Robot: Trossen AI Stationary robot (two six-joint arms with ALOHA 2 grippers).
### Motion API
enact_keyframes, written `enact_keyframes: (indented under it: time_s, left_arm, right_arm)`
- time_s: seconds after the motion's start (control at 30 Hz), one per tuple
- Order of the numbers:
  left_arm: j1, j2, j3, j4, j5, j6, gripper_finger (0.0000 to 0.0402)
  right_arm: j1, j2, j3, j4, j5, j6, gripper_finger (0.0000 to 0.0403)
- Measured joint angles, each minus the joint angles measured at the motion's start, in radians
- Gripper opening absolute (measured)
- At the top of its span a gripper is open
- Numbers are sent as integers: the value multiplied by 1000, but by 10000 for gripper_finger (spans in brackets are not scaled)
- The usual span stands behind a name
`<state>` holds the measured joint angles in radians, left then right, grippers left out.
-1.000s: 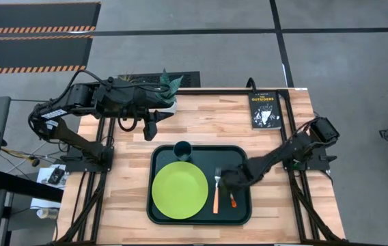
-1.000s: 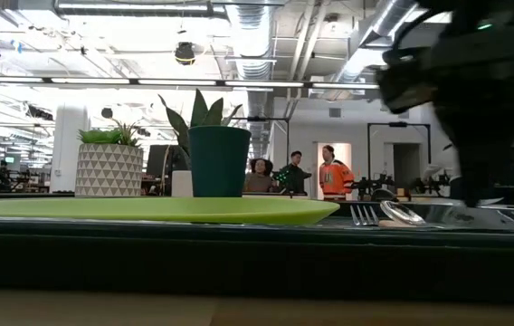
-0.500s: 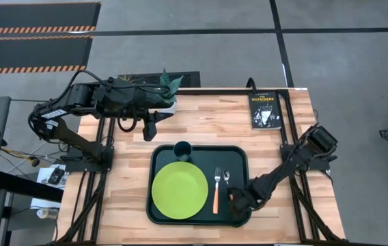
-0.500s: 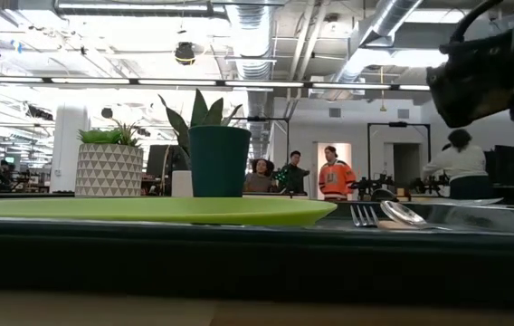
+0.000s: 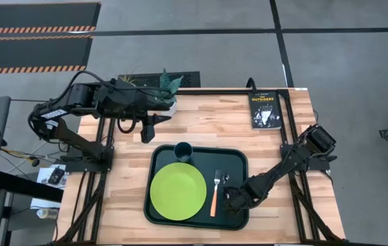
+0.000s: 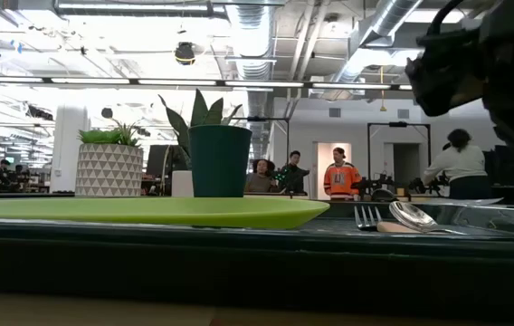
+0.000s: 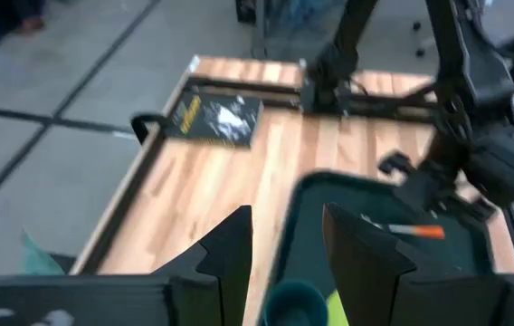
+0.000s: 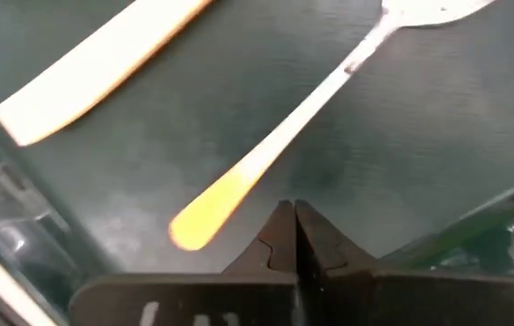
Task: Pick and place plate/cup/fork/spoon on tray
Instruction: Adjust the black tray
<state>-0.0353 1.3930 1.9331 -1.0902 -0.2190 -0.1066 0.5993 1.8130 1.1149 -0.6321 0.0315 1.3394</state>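
Note:
The dark green tray (image 5: 197,158) lies on the wooden table. On it are the lime-green plate (image 5: 177,191), the dark teal cup (image 5: 183,150) standing upright at its far edge, the fork (image 5: 214,195) and the spoon (image 8: 329,86) side by side. My right gripper (image 8: 284,208) is shut and points down over the tray's near right part (image 5: 230,198), its tips right beside the spoon's orange handle end (image 8: 204,213). My left gripper (image 7: 284,217) is open and empty, above the table's far left (image 5: 147,128). My right gripper's shut fingertips (image 8: 278,217) point down at the tray floor (image 8: 130,181), beside the spoon's handle end. I cannot tell whether they touch the floor or the handle.
A black book (image 5: 265,109) lies at the table's far right corner. Plants in white pots (image 6: 110,169) stand at the far left edge, behind my left arm. People show in the room beyond the table (image 6: 338,177).
My right gripper has gone from beside the spoon's bowl toward the table's near edge, along the spoon, then a little toward the left edge. In the last half second the tray has slid slightly toward the table's left with the plate, cup, fork and spoon on it.

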Motion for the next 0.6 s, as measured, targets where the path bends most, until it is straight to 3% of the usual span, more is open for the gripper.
enact_keyframes:
  time_s: [0.17, 0.33, 0.47, 0.6]
  left_arm:
    - [-5, 0, 0, -76, 57, -39, 125]
    - [-47, -4, -36, -88, 22, -75, 125]
    - [-89, -52, -211, 8, 2, -115, 125]
    - [-121, -151, -481, 167, 12, -231, 125]
  right_arm:
    - [-7, 8, 0, -91, -5, 41, 8]
    - [-26, 7, -15, -142, -6, 25, 8]
    - [-50, 1, -48, -134, -5, 14, 7]
    - [-76, 1, -52, -151, -4, -53, 10]
